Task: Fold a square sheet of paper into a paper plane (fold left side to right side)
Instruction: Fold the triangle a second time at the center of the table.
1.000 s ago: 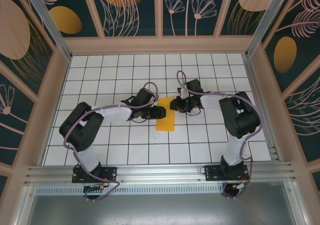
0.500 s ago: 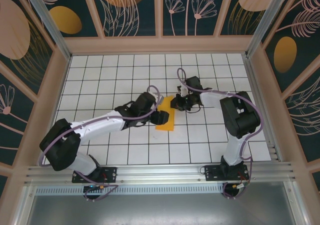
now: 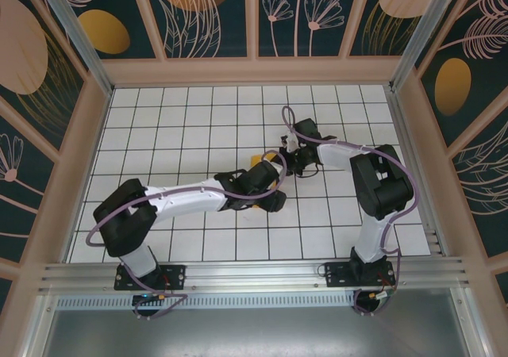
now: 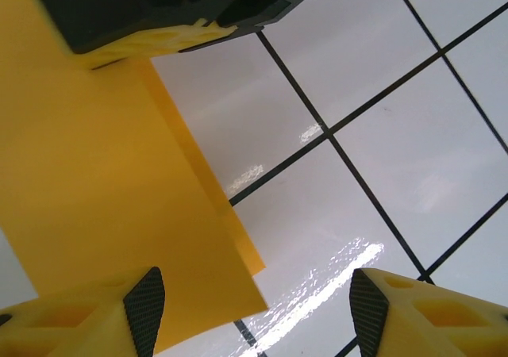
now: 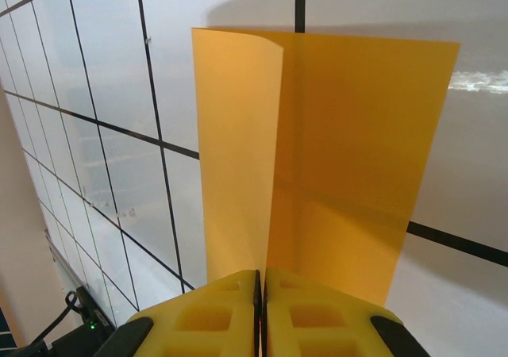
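Observation:
The square sheet of paper [image 5: 357, 159] is orange-yellow and lies folded in half on the white tiles, its upper flap curling up along the crease. My right gripper [image 5: 260, 282] is shut on the sheet's right edge. In the top view that gripper [image 3: 283, 165] sits at the sheet's far right corner, and the left arm hides most of the paper [image 3: 274, 167]. My left gripper [image 4: 254, 313] hovers open over the sheet's [image 4: 87, 182] lower corner, which lies about midway between its black fingertips [image 4: 145, 309]. In the top view my left gripper [image 3: 272, 200] is at mid-table.
The table [image 3: 190, 119] is a white tiled surface with black grid lines, boxed in by patterned walls and a wooden frame. The right gripper's yellow finger [image 4: 159, 40] shows at the top of the left wrist view, close to my left gripper.
The left arm has swung right and nearer, across the paper, and now covers most of it from above. The right gripper has shut on the paper's edge.

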